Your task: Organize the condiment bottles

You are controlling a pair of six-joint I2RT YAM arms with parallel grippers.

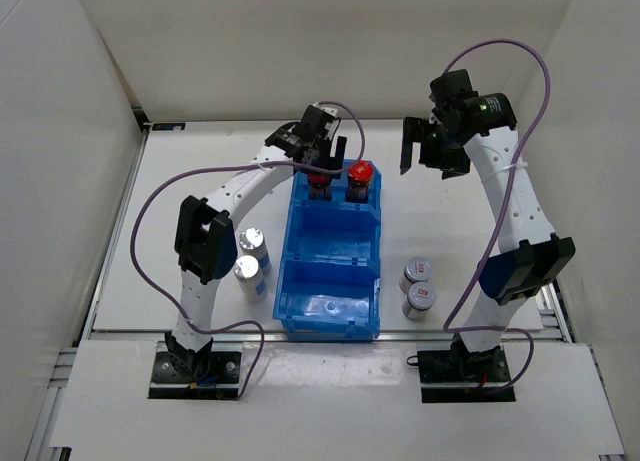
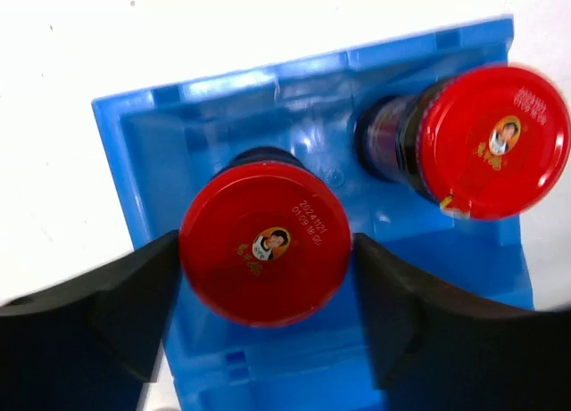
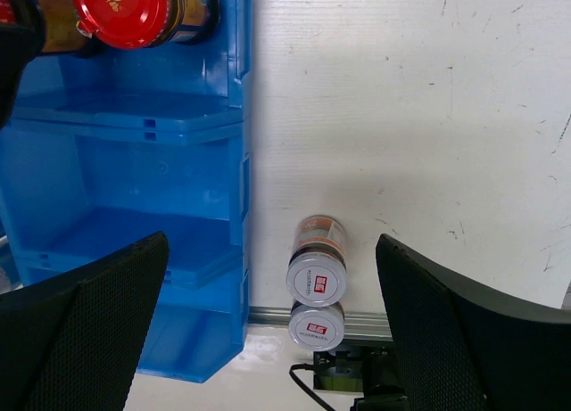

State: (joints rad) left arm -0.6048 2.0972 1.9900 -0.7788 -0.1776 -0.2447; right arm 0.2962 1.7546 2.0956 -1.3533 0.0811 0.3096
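Two dark bottles with red caps stand in the far compartment of the blue bin (image 1: 330, 241). My left gripper (image 2: 266, 250) is open around the left one (image 2: 265, 243), its fingers just outside the cap's edge. The other one (image 2: 493, 142) stands to its right. My right gripper (image 3: 270, 246) hangs open and empty high above the table, right of the bin. Far below it two silver-capped bottles with red marks (image 3: 317, 277) (image 3: 316, 326) stand one behind the other. Two plain silver-topped bottles (image 1: 253, 243) (image 1: 248, 274) stand left of the bin.
The bin's middle and near compartments (image 3: 134, 179) hold nothing. White walls close in the table on the left, back and right. The red-marked pair (image 1: 416, 273) stands near the table's front edge by the right arm's base.
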